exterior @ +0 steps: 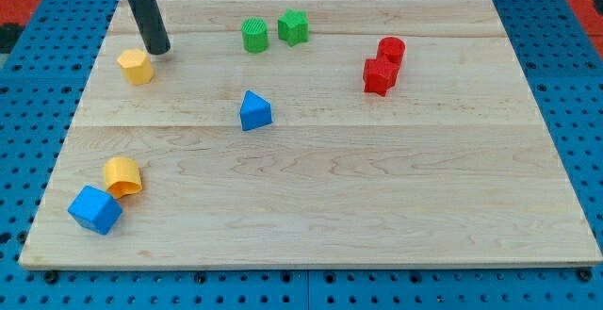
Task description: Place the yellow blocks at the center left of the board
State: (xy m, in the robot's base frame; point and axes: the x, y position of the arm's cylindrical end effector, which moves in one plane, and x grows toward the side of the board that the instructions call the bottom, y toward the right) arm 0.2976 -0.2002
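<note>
Camera view: my tip (158,50), a bare rod with no pincer, sits just beside the yellow hexagonal block (136,66), perhaps touching, at its one o'clock. The yellow arched block (123,175) lies at seven o'clock. You've neither centred yet.

Take the blue triangular block (255,111) near the board's (377,225) middle as your landmark. Up and to the view's left of it, my tip (160,50) sits just beside a yellow block (136,66), possibly touching it; you can't quite tell. Down-left of the landmark, a second yellow block (122,175) touches a blue cube (95,209). Above the landmark you see a green cylinder (254,35) and a green block (293,26); to its upper right, a red cylinder (391,50) touches a red block (379,75).
</note>
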